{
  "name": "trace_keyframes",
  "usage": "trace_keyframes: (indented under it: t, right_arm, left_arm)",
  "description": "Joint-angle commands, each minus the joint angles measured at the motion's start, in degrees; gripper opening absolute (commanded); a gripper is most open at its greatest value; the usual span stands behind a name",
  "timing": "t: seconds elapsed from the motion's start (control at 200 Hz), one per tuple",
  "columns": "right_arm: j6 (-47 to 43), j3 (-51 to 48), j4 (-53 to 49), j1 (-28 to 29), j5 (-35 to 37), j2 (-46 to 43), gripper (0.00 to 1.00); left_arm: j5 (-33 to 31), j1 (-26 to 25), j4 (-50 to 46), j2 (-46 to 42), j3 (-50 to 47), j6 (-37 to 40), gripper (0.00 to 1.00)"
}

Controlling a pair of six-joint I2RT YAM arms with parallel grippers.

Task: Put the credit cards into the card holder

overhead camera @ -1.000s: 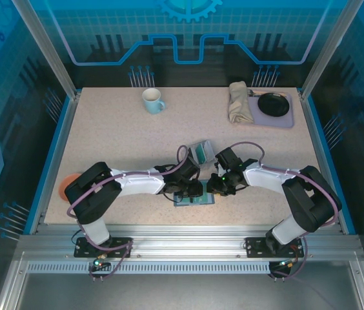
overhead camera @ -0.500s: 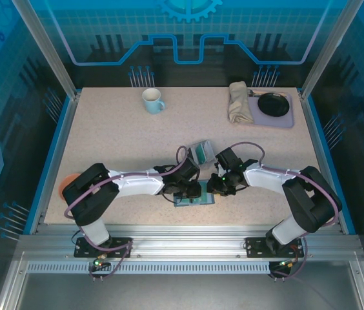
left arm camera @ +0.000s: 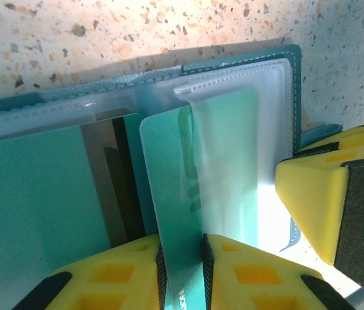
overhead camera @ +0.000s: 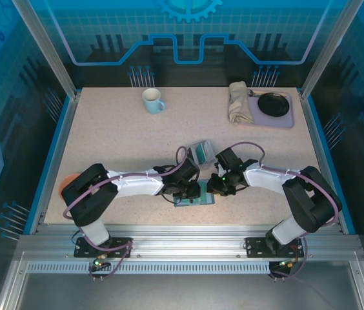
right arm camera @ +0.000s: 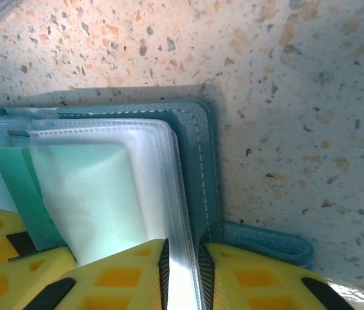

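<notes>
The teal card holder [overhead camera: 195, 199] lies open near the table's front edge, between both arms. My left gripper [left arm camera: 182, 248] is shut on a teal-green credit card [left arm camera: 175, 194], whose far end sits partly inside a clear sleeve of the card holder [left arm camera: 246, 59]. A dark card [left arm camera: 114, 187] and another teal card [left arm camera: 33, 213] lie in the sleeves to the left. My right gripper [right arm camera: 182, 248] is shut on the clear sleeves at the right edge of the card holder [right arm camera: 198, 142]. In the top view, the left gripper [overhead camera: 188, 190] and right gripper [overhead camera: 215, 186] almost meet.
A pale card rack [overhead camera: 201, 152] holding teal cards stands just behind the grippers. A mug [overhead camera: 152, 101] sits at the back left. A folded cloth [overhead camera: 239, 102] and a black dish [overhead camera: 273, 103] rest on a grey tray [overhead camera: 285, 119] at the back right. An orange object [overhead camera: 68, 186] lies by the left arm.
The left arm has shifted very slightly. Both grippers stay at the card holder.
</notes>
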Motion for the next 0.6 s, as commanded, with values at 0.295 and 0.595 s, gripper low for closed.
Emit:
trace_keyframes:
  t: [0.295,0.595]
  right_arm:
    - [0.3,-2.1,0.1,0.0,1.5,2.7,0.23]
    - [0.3,-2.3,0.3,0.0,1.1,2.3,0.23]
  left_arm:
    - [-0.9,-0.6,-3.1,-2.0,-0.7,0.5,0.25]
    - [1.0,-0.6,-2.1,-0.5,0.4,1.4,0.11]
